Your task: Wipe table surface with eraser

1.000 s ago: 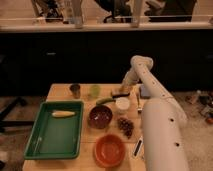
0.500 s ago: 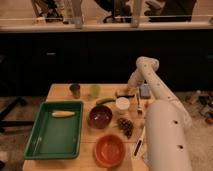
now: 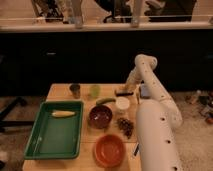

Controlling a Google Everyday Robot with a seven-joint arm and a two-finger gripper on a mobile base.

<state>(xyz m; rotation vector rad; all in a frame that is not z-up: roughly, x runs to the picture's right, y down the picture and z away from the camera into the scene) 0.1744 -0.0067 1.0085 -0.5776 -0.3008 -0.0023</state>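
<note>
The eraser [image 3: 124, 92], a small dark oblong block, lies flat on the light tan table surface [image 3: 60, 92] near its far edge, right of centre. My gripper [image 3: 126, 88] comes down onto it from the white arm [image 3: 150, 85], which arches up from the lower right. The gripper is shut on the eraser and holds it against the tabletop.
A green tray [image 3: 42, 140] holding a yellow item fills the left. A metal cup [image 3: 75, 90], green cup [image 3: 94, 91], cucumber [image 3: 105, 100], white cup [image 3: 122, 104], dark bowl [image 3: 100, 116], grapes [image 3: 125, 126] and orange bowl [image 3: 108, 150] crowd the middle. A blue-grey pad [image 3: 145, 91] lies right of the eraser.
The arm's elbow and gripper swung a little to the right along the table's far edge, then came back slightly left. The eraser stayed under the gripper.
</note>
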